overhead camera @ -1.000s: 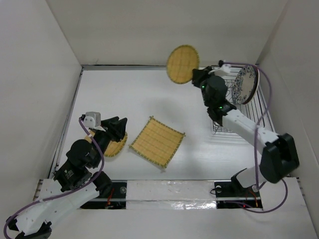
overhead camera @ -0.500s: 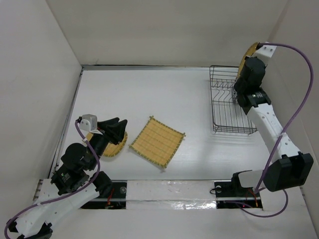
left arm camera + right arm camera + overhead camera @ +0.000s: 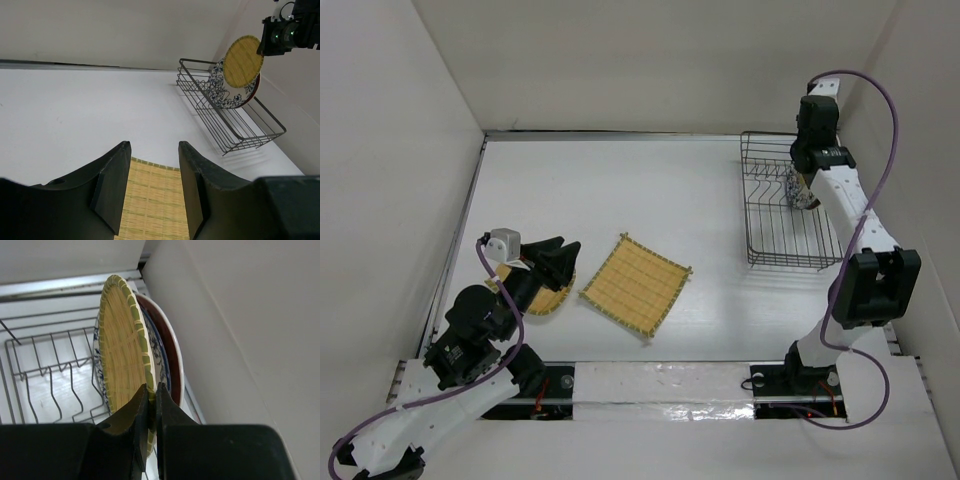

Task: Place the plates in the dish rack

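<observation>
right gripper (image 3: 150, 390) pinches a disc (image 3: 122, 350) by its rim — upright over the rack (image 3: 780, 265), just beside the floral plate (image 3: 159, 354); left gripper (image 3: 154, 146) spread, empty, near the mat (image 3: 155, 200).

Bamboo disc (image 3: 549, 298) half beneath left claw (image 3: 566, 262)

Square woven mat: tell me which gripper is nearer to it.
Left. The left gripper hangs just left of the square woven mat; the right gripper is far off at the dish rack, shut on a round bamboo disc.
</observation>
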